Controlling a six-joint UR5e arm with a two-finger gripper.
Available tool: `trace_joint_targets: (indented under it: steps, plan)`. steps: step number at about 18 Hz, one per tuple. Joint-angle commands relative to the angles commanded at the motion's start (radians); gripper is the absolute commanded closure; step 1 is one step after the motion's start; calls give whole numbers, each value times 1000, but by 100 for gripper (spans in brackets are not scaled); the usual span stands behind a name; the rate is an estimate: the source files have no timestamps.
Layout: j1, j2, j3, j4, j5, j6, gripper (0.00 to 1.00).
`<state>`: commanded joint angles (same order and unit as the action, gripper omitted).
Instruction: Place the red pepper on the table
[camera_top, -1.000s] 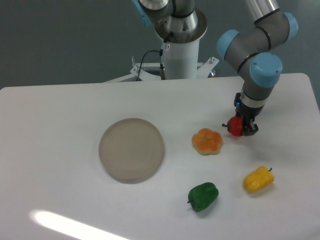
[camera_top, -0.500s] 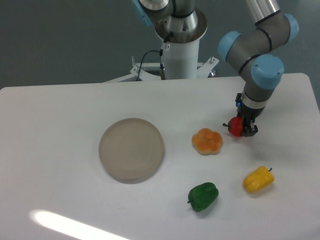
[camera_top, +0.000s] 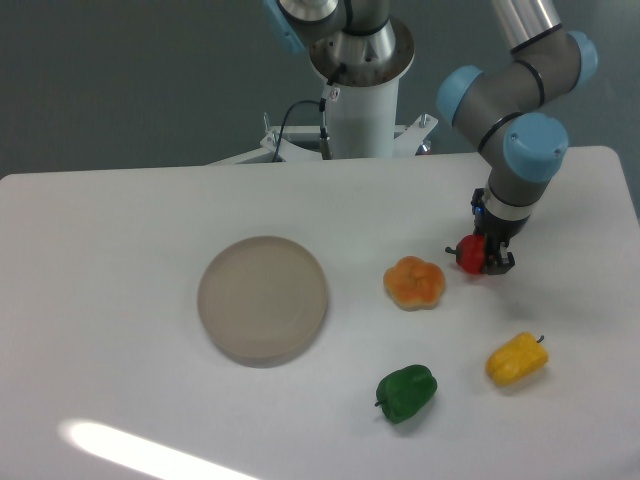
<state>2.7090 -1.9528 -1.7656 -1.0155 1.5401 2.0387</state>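
The jaws are clamped on the red pepper (camera_top: 469, 254), which sits between them low over the right part of the tabletop (camera_top: 120, 220). Whether the pepper's underside touches the surface or hangs just above it cannot be told from this view. Its short dark stem points to the left in the picture, toward the orange pepper. The gripper (camera_top: 487, 257) points straight down, with 1 dark finger showing on the pepper's right side in the picture and a blue light visible just above on the wrist. The arm (camera_top: 520, 110) rises from it in grey segments with light-blue caps, bending back toward the white base column (camera_top: 360, 105) at the far edge.

Just beside the red pepper, but apart from it, lies an orange pepper (camera_top: 414, 283) with rounded lobes. Nearer the front, a yellow pepper (camera_top: 517, 360) lies on its side below the gripper, and a green pepper (camera_top: 406, 392) lies near the front edge, in front of the orange 1 and to the left of the yellow 1 in the picture. A round beige plate (camera_top: 263, 300) rests well apart, toward the left in the picture. A bright streak of light falls on the front left corner.
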Motion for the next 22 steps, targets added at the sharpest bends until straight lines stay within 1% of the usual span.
trace_joint_targets:
  steps: [2, 4, 10, 11, 13, 14, 16, 20, 22]
  plan:
    - [0, -6, 2, 0, 0, 0, 42]
    - [0, -8, 0, 0, 0, 0, 39]
    - [0, -11, 2, 0, 0, 2, 39]
    - [0, -11, 5, 0, -2, 3, 35]
    - [0, -11, 5, 0, 0, 2, 13]
    - [0, -11, 6, 0, 0, 3, 8]
    - [2, -8, 8, 0, -2, 5, 0]
    - [8, 3, 14, -3, -2, 5, 0]
    - [9, 6, 40, -5, -3, 0, 0]
